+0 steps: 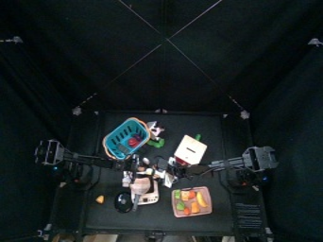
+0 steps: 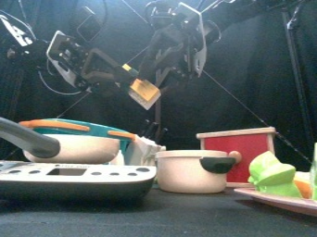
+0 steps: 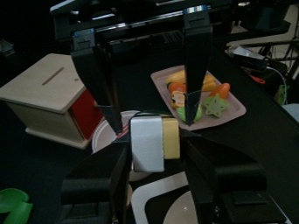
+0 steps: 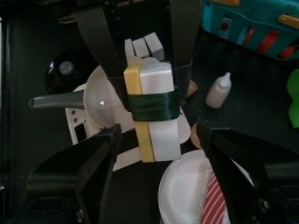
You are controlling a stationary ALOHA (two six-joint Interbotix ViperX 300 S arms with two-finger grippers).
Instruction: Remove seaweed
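We have our left gripper [image 3: 146, 131] pinching the pale rice block [image 3: 149, 144] by one end, held high above the table near its middle, over the white pot [image 2: 195, 170]. Our right gripper [image 4: 149, 83] is at the same block from the other side, its jaws open wide around the dark seaweed [image 4: 156, 107] band wrapped round the block's middle, though we cannot quite tell whether those jaws sit over the band or just beside it.

We judge the seaweed thin, light and soft, likely to tear or slide rather than peel cleanly, and the block under it hard. The best hold would be on a free edge of the band, gently, while the left jaws keep the block by its bare end.

On the left the teal basket [image 1: 125, 137] and the scale [image 2: 74, 178] sit low, well under the arms. Below stands the white pot, then the wooden box [image 2: 238, 153] with its red face, and at the far right the plate of toy vegetables [image 2: 275, 196]. The open room is upward and towards the far side; low moves would meet clutter.
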